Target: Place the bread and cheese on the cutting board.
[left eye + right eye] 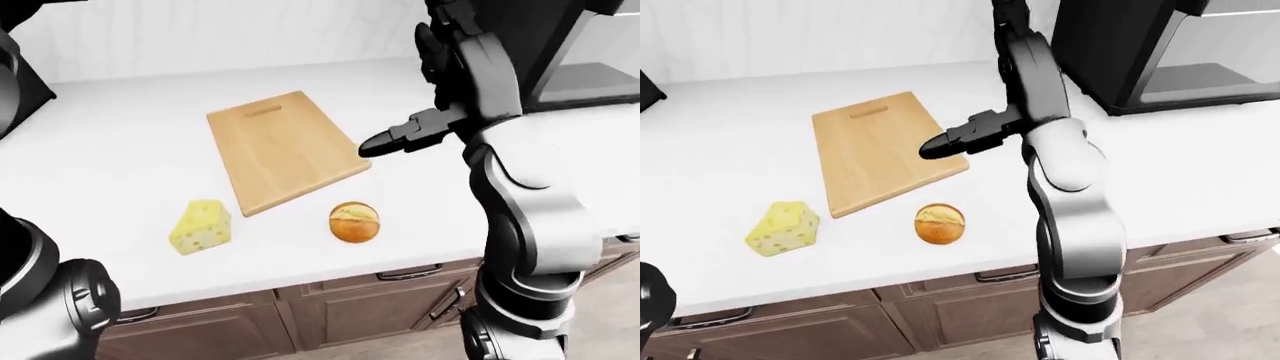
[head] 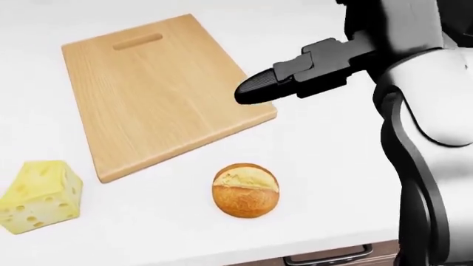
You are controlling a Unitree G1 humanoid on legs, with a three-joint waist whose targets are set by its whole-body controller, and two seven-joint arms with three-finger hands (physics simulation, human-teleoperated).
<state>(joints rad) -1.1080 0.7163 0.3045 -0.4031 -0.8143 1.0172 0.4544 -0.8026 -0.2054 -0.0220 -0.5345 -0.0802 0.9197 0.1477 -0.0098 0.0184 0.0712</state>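
A wooden cutting board [image 2: 162, 94] lies on the white counter [image 2: 332, 166], with nothing on it. A round bread roll [image 2: 245, 190] sits on the counter just below the board's lower right corner. A yellow cheese wedge [image 2: 40, 195] with holes rests at the lower left, off the board. My right hand [image 2: 255, 88] hovers over the board's right edge, above the roll; its fingers stretch leftward, open and holding nothing. Part of the left hand shows at the left-eye view's top left edge; the left arm runs up that view's left side.
A black appliance [image 1: 1140, 45] stands on the counter at the upper right. Wooden drawers with dark handles [image 1: 408, 273] run under the counter's near edge. A dark object [image 1: 645, 90] sits at the far left edge.
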